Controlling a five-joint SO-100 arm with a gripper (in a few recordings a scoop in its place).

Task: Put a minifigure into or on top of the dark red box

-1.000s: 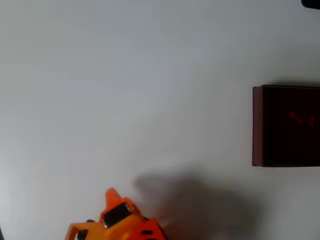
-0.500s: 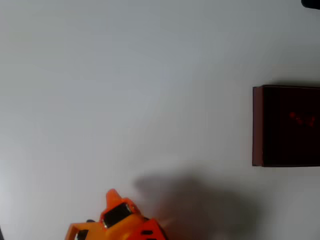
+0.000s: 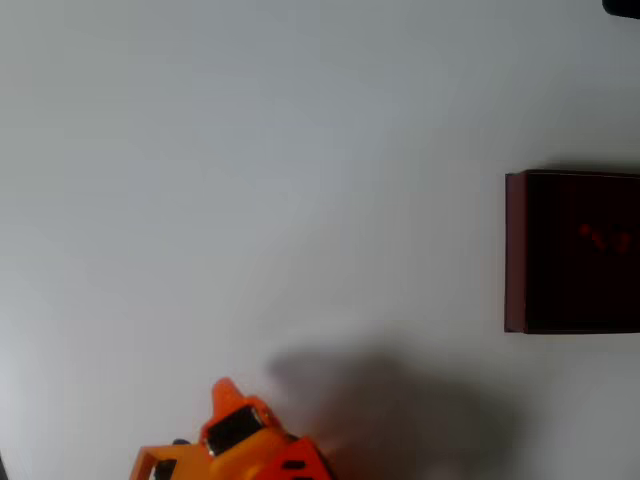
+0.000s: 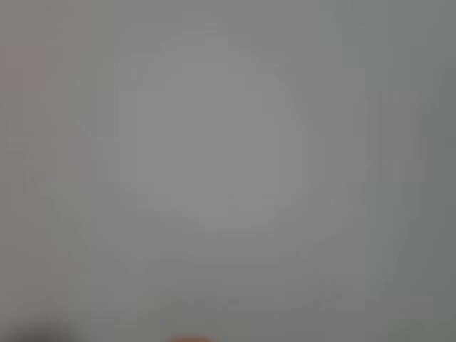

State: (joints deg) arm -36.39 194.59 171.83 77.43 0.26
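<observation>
The dark red box (image 3: 515,250) sits at the right edge of the overhead view, cut off by the frame, with thin reddish walls and a near-black inside. Small dim red specks lie on its dark floor; they look like the minifigure (image 3: 592,236), too faint to make out its shape. My orange gripper (image 3: 223,388) pokes in at the bottom edge, far left of the box, with one pointed tip showing over bare table. The gripper is shut, holding nothing. In the wrist view, an orange sliver of a fingertip (image 4: 191,339) shows at the bottom over blurred grey table.
A plain pale grey table (image 3: 280,180) spreads between the arm and the box. The arm's soft shadow (image 3: 390,410) falls to the right of it. A small dark object (image 3: 624,6) peeks in at the top right corner.
</observation>
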